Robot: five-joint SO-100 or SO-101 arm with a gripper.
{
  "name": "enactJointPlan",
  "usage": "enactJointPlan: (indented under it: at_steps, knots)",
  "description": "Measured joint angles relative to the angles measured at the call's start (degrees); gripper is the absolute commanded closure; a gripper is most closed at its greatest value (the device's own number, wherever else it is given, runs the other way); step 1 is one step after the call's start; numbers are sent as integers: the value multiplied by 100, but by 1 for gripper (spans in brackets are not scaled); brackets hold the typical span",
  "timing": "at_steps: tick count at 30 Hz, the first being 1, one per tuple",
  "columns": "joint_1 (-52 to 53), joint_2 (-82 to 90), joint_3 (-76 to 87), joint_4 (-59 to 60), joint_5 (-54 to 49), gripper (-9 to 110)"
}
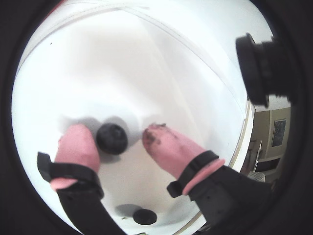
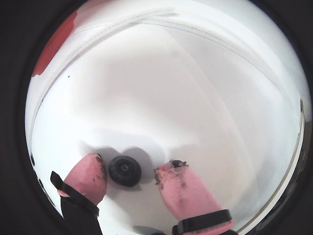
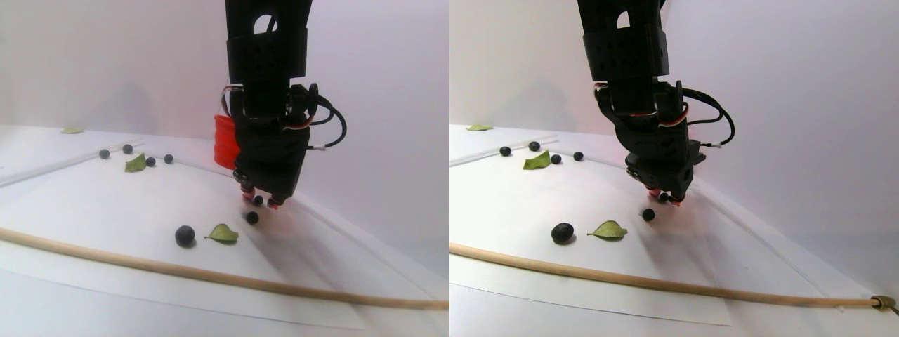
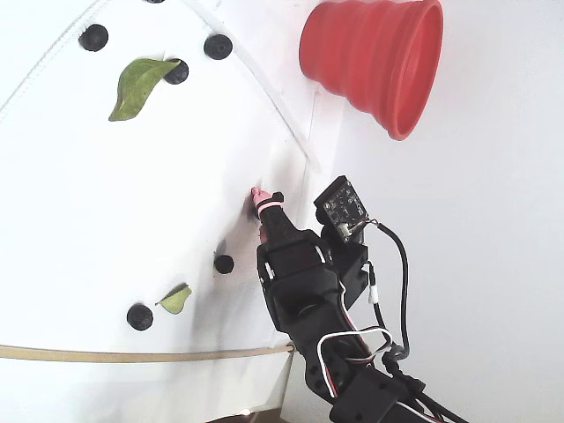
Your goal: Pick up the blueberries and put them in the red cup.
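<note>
One of the blueberries (image 1: 112, 138) (image 2: 124, 170) lies on the white sheet between my pink fingertips. My gripper (image 1: 115, 132) (image 2: 129, 165) is open: the berry sits close to the left finger (image 1: 76, 147), with a clear gap to the right finger (image 1: 166, 147). In the stereo pair view my gripper (image 3: 260, 201) hangs tip-down at the sheet. Another berry (image 3: 252, 217) (image 4: 224, 263) lies just beside it, and a larger one (image 3: 185, 235) (image 4: 139, 316) farther off. The red cup (image 4: 374, 53) (image 3: 223, 144) stands upright beyond my gripper (image 4: 267, 196).
Several more berries (image 4: 218, 46) and a green leaf (image 4: 137, 84) lie at the sheet's far end. A smaller leaf (image 4: 176, 300) sits by the large berry. A thin wooden stick (image 3: 211, 277) (image 4: 132, 355) runs along the sheet's near edge.
</note>
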Motion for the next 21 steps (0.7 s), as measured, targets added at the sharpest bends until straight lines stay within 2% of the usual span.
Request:
enactJointPlan:
  at_steps: [21]
  knots:
    - [-18, -246, -202, -149, -299, 89]
